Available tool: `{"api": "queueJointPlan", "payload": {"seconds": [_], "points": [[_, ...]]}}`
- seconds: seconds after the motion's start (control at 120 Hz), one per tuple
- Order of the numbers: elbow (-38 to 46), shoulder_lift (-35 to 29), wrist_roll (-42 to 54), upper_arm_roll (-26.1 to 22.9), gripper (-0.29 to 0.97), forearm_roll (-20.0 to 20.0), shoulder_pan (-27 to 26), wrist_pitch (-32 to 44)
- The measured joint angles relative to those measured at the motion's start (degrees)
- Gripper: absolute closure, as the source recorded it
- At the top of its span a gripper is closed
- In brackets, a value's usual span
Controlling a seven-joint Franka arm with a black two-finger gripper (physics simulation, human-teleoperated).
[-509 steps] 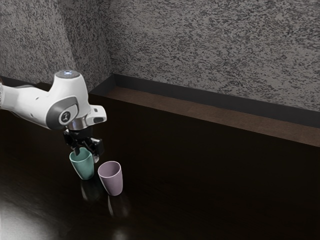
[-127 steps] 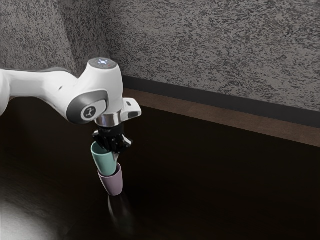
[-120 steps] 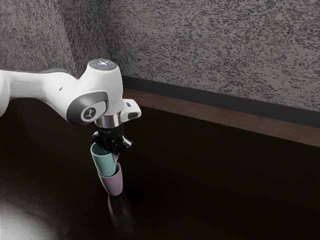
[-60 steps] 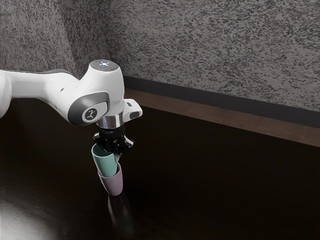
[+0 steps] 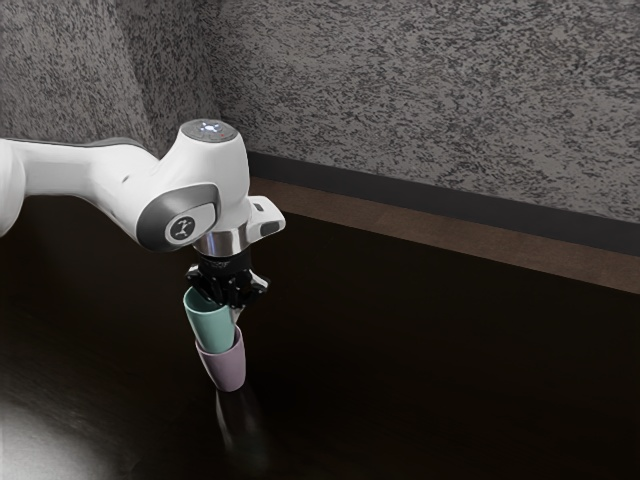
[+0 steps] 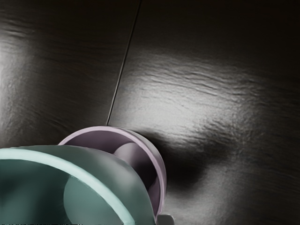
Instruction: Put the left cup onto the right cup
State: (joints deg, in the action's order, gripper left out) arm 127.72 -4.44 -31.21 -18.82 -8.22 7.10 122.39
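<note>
The green cup [image 5: 210, 323] leans toward the exterior view's left, its base sunk into the mouth of the purple cup [image 5: 224, 368], which stands on the dark table. My gripper [image 5: 226, 298] sits right over the green cup's rim and is shut on its wall. In the wrist view the green cup [image 6: 56, 187] looms large just under my hand, and the purple cup's rim [image 6: 140, 154] curves out from behind it.
The glossy dark table [image 5: 420, 360] stretches wide toward the exterior view's right. A brown ledge [image 5: 450, 235] and a speckled grey wall bound it at the back. A thin seam [image 6: 124, 65] runs across the tabletop beyond the cups.
Since 4.2 s ago the green cup has gone from standing beside the purple cup to sitting in its mouth. Over the last second my hand crept slightly rightward with the cup.
</note>
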Motion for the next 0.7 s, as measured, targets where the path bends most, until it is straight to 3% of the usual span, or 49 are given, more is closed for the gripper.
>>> {"api": "queueJointPlan", "payload": {"seconds": [0.158,0.283,0.492,0.7], "points": [[-0.3,0.2,-0.1,-0.1,0.39,0.2,0.0,0.1],[-0.9,0.2,-0.1,-0.1,0.22,0.2,0.0,-0.1],[-7.9,-0.5,0.0,0.4,0.08,0.9,-0.2,-5.0],[-14.7,-1.2,1.9,4.9,0.03,2.3,-0.5,-11.9]]}}
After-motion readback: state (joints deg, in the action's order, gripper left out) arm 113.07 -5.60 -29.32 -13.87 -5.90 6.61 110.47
